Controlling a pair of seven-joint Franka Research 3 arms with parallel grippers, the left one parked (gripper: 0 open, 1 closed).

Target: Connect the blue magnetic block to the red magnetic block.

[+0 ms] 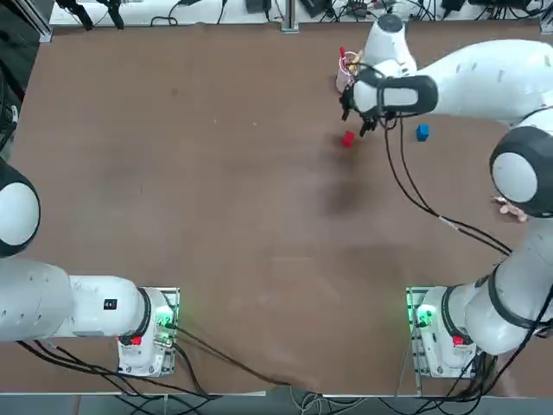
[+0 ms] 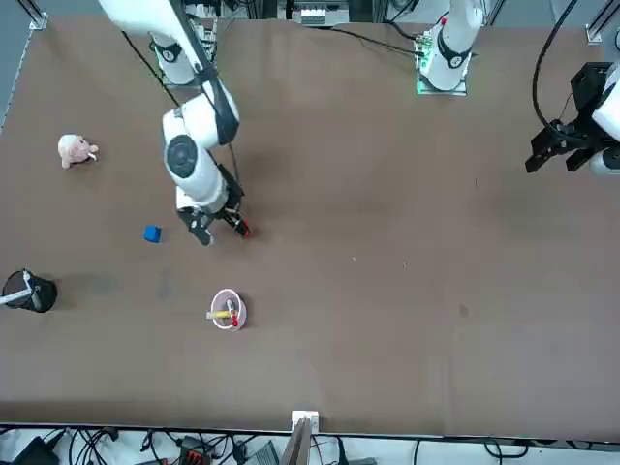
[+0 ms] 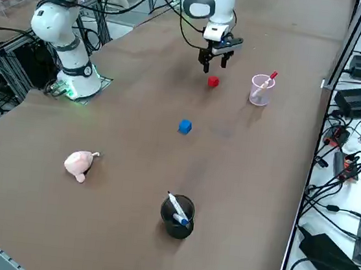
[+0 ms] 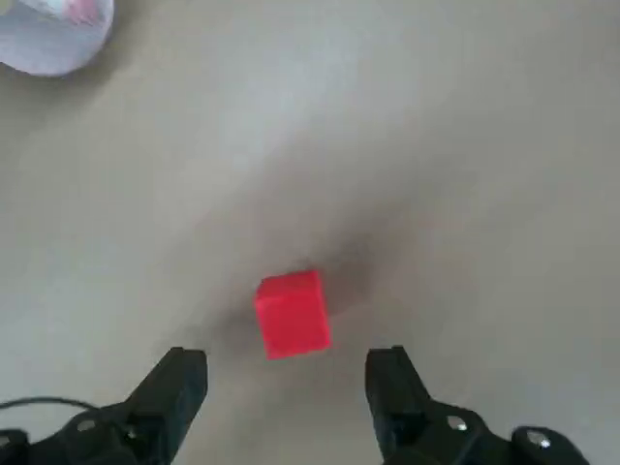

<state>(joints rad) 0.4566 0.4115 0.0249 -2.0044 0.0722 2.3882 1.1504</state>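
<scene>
The right tool [image 4: 286,383] hangs above the counter [image 1: 216,216] with its two fingers spread wide and nothing between them. The wrist view shows this clearly: the red magnetic block [image 4: 292,314] lies on the counter just in front of the fingertips [image 4: 184,366], close to the line between them and touching neither. In the top view the same tool [image 1: 356,117] partly hides behind its own wrist, and the red magnetic block [image 1: 348,139] sits just beside it, toward the robot.

The blue magnetic block [image 1: 422,132] does not appear in the wrist view. The top view puts it to the right of the red one, with bare counter between them. The right side view shows this gap best: the blue magnetic block [image 3: 185,126] stands alone, well apart from the red magnetic block [image 3: 213,81].

The clear cup [image 3: 261,90] with pens stands near the far edge of the counter, close to the red block; the wrist view catches only its rim. The pink plush toy [image 3: 79,163] and the black cup [image 3: 177,216] lie far off on the robot's right side and show in the front and right side views. The middle of the counter is free.
</scene>
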